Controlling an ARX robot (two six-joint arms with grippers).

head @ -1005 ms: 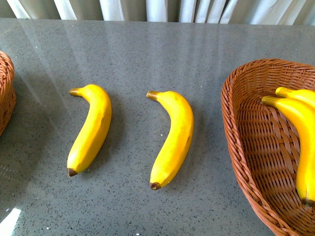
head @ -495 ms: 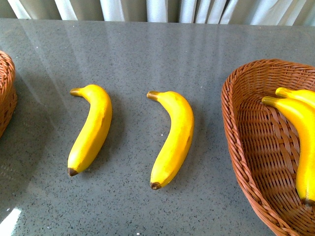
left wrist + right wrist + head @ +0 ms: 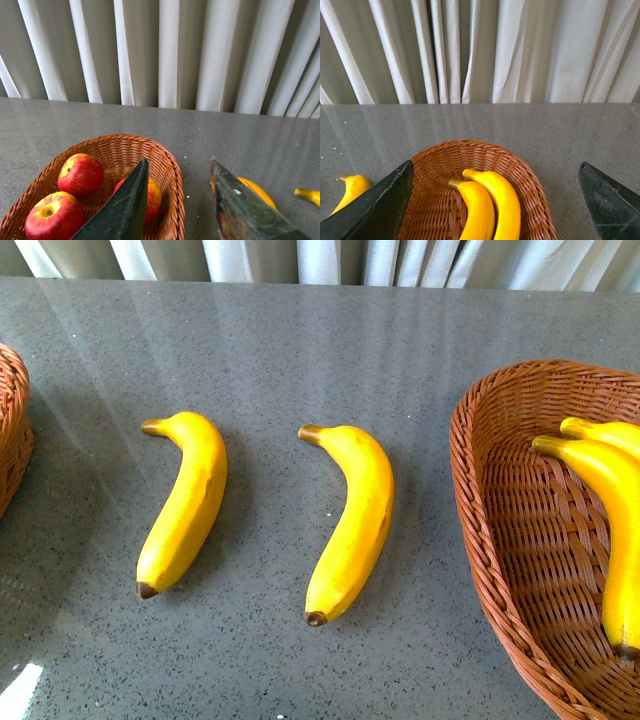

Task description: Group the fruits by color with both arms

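Landmark for all places: the banana basket (image 3: 500, 540), brown and woven, on the gray table (image 3: 300, 350).

Inside the banana basket: two basket bananas (image 3: 612, 510), bright yellow, side by side and touching, stems toward the curtain (image 3: 320, 258).

Left of the banana basket, flat on the table and not touching it: the near banana (image 3: 350, 522). Further left of the banana basket, apart from the near banana: the far banana (image 3: 185, 502). Both long and curved, with a brown tip at the end away from the curtain.

Well left of the banana basket, past both loose bananas: the apple basket (image 3: 172, 170). Inside it: three red apples (image 3: 80, 175) with yellow patches, one of them half hidden behind a black finger.

Left hand (image 3: 178, 160): well left of the banana basket, held back well above the table. Fingers spread apart, nothing between them.

Right hand (image 3: 495, 166): held back well above the table, facing the curtain. Fingers spread very wide, nothing between them, no fruit touched.
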